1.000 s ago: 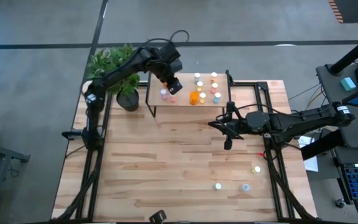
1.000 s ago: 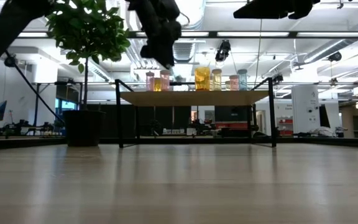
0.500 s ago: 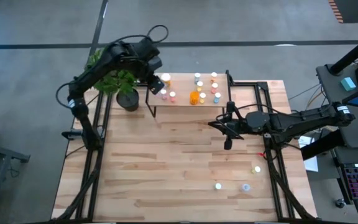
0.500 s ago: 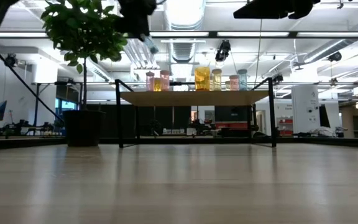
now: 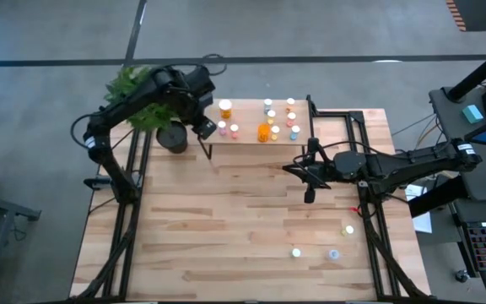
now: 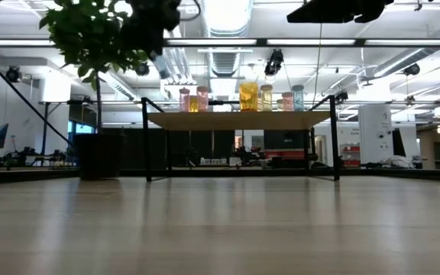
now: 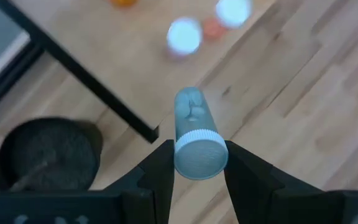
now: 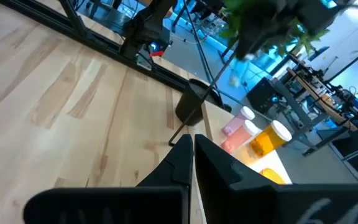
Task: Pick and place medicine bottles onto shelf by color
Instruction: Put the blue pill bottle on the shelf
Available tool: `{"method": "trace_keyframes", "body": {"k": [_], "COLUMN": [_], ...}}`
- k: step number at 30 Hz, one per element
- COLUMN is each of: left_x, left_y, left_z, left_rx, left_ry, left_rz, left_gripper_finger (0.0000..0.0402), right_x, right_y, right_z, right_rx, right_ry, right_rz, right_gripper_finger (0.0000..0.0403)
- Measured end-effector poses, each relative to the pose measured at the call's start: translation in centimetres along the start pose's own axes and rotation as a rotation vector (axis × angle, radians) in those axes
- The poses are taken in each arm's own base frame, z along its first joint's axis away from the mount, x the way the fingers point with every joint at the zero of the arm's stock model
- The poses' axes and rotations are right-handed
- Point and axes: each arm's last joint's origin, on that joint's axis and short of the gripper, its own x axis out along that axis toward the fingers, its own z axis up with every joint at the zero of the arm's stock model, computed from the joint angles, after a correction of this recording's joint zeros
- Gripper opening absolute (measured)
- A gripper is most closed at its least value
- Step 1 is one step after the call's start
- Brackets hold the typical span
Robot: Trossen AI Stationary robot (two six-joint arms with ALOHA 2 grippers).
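The shelf (image 5: 251, 142) stands at the table's far side, its light top (image 6: 239, 120) on thin black legs. Several medicine bottles stand on it: pink ones (image 5: 229, 130) at its left, a larger orange one (image 5: 263, 132) mid-shelf, others (image 5: 292, 118) to the right. Three more (image 5: 334, 253) stand on the table near right. My left gripper (image 5: 207, 128) hangs high beyond the shelf's left end, shut on a blue bottle (image 7: 193, 118) with a white cap. My right gripper (image 5: 309, 190) hovers shut over the table's right middle, touching nothing. My left gripper pinches the blue bottle at its white cap end (image 7: 199, 155) between the two fingers (image 7: 161, 168). The fingers point steeply down and lie along the bottle. Its blue body sticks out below the fingertips, cap uppermost. The bottle is clear of shelf and table.
A potted plant (image 5: 174, 135) with green leaves (image 6: 98, 34) stands just left of the shelf, close under my left arm. The shelf's black leg (image 7: 86, 74) and the pot (image 7: 45, 152) lie below the held bottle. Bare wood spans the table's middle and near left.
My left gripper has carried the blue bottle from above the shelf's left part toward the table's left edge, past the shelf's end and slightly up, rolling its wrist. The bottle stays in the hold.
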Motion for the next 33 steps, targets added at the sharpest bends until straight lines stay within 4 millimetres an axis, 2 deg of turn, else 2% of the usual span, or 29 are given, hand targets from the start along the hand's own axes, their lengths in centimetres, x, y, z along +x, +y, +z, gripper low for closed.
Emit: {"method": "trace_keyframes", "body": {"k": [7, 11, 22, 33], "left_x": [3.6, 4.7, 6.1, 6.2], "left_y": [0.3, 0.4, 0.7, 0.7], "left_z": [0.4, 0.5, 0.6, 0.6], "left_rx": [-0.011, -0.011, -0.007, -0.005], "left_ry": [0.026, 0.025, 0.009, 0.007], "left_rz": [0.065, 0.066, 0.124, 0.120], "left_gripper_finger": [0.0109, 0.0109, 0.0109, 0.0109], "right_x": [0.0, 0.0, 0.0, 0.0], "right_y": [0.0, 0.0, 0.0, 0.0], "right_z": [0.0, 0.0, 0.0, 0.0], "right_rx": [0.000, 0.000, 0.000, 0.000], "right_ry": [-0.001, -0.001, -0.001, -0.001], "right_rz": [0.000, 0.000, 0.000, 0.000], "right_gripper_finger": [0.0009, 0.0009, 0.0009, 0.0009]}}
